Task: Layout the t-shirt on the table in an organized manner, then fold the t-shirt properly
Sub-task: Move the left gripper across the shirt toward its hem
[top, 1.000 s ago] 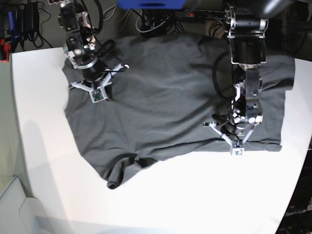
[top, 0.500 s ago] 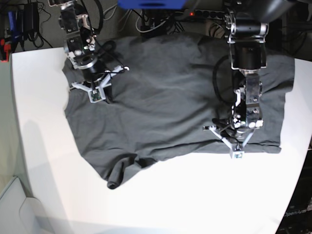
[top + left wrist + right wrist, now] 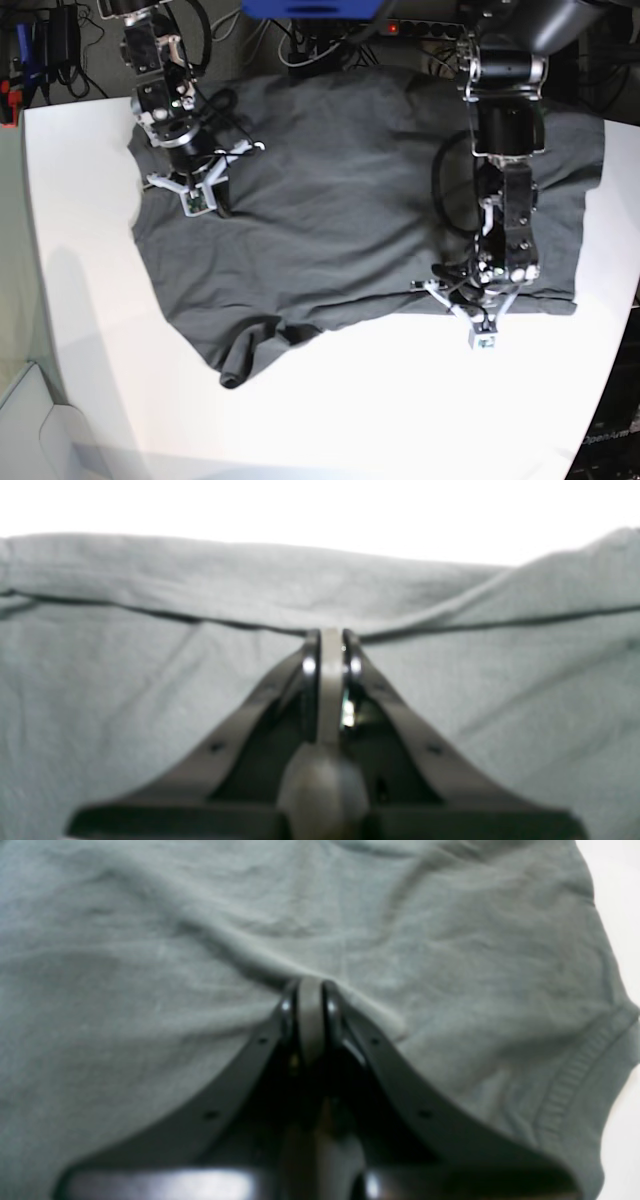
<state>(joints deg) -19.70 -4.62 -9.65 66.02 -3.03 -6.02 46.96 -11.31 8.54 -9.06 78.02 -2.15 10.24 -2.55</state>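
Now spreading | t-shirt covers table's far half, near-left corner bunched | left gripper, right gripper both pinch cloth | we'd pull outward evenly, low.

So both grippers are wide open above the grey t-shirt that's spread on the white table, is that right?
Not quite. The left gripper and right gripper are both shut, each pinching a fold of the t-shirt, as the two wrist views show. The rest holds: the shirt is spread on the white table.
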